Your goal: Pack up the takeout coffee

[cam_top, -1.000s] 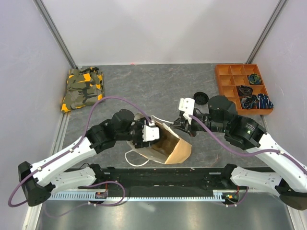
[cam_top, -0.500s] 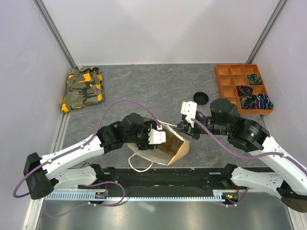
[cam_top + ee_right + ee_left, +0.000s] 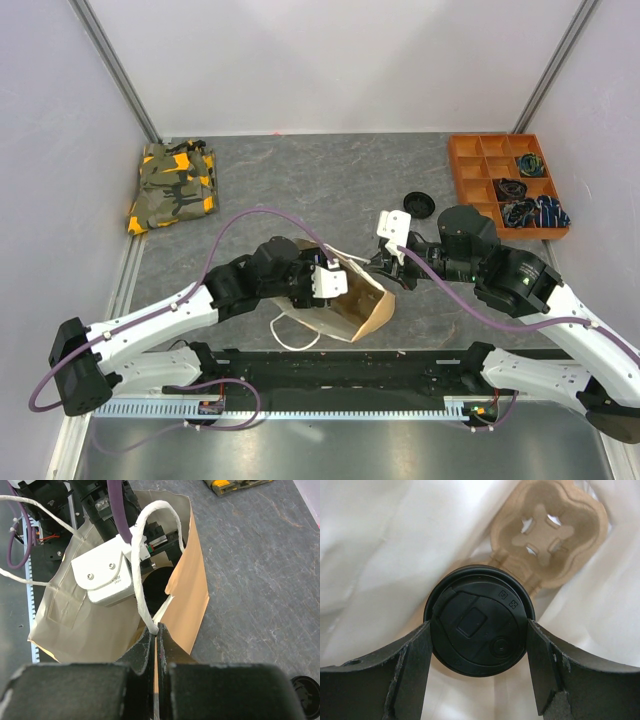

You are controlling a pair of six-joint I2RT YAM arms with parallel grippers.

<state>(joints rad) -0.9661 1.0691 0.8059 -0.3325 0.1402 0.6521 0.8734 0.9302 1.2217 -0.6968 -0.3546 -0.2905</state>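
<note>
In the left wrist view the takeout coffee shows from above as its round black lid (image 3: 470,615); the black cup body is hidden under it. My left gripper (image 3: 479,626) is inside the brown paper bag (image 3: 365,310), and its fingers (image 3: 410,670) press both sides of the lid. The tan pulp carrier (image 3: 550,530) lies just beyond the cup, with one empty socket showing. My right gripper (image 3: 156,632) is shut on the bag's rim at the foot of a white handle (image 3: 137,565) and holds the mouth open. It also shows in the top view (image 3: 380,264).
A loose black lid (image 3: 417,204) lies on the grey table behind the bag. An orange compartment tray (image 3: 505,185) with small parts stands at the back right. A camouflage cloth (image 3: 172,185) lies at the back left. The bag's second white handle (image 3: 290,335) hangs at the near side.
My left arm has moved right, deeper into the bag, over the last second. The bag has shifted slightly right. In the last half second little has moved.
</note>
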